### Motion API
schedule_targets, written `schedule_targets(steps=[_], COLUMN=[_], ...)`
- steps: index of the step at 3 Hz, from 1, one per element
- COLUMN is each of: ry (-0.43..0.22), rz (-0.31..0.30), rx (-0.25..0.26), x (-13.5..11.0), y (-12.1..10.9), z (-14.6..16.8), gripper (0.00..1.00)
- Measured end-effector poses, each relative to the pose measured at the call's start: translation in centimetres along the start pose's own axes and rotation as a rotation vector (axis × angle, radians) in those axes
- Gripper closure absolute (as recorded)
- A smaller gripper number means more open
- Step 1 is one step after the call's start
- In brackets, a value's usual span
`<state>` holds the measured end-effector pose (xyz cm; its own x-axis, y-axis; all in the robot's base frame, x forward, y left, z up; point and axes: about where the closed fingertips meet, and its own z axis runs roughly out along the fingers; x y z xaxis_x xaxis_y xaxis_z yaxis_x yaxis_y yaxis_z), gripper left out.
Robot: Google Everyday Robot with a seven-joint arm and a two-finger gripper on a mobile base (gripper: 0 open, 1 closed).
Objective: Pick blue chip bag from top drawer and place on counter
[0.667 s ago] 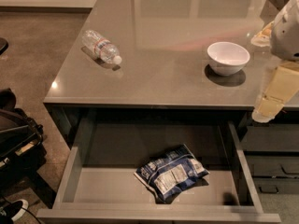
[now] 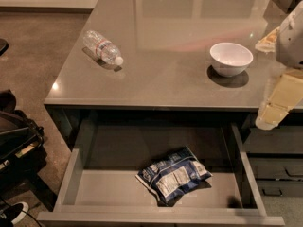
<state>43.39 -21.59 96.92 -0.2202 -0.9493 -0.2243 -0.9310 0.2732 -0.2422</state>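
Only the gripper (image 2: 273,109) is moving, dipping a tiny bit lower at 3 o'clock, by the right front corner of the tabletop (image 2: 165,79). The gripper is spread wide open. The blue chip bag (image 2: 174,175) is lying on the floor of the open top drawer (image 2: 102,188) at 6 o'clock. On the tabletop, a white bowl (image 2: 231,58) is sitting at 2 o'clock, and a clear water bottle (image 2: 102,48) is lying on its side at 10 o'clock.
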Motion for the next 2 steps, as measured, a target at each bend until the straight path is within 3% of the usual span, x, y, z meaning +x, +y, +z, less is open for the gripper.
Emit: schedule_targets(steps=[1, 2], ry=[-0.081, -0.19], rz=[-0.001, 0.044], rx=[0.004, -0.032], x=[-0.6, -0.7], y=[3.1, 6.7], z=[1.4, 6.9], gripper=[0.0, 0.0])
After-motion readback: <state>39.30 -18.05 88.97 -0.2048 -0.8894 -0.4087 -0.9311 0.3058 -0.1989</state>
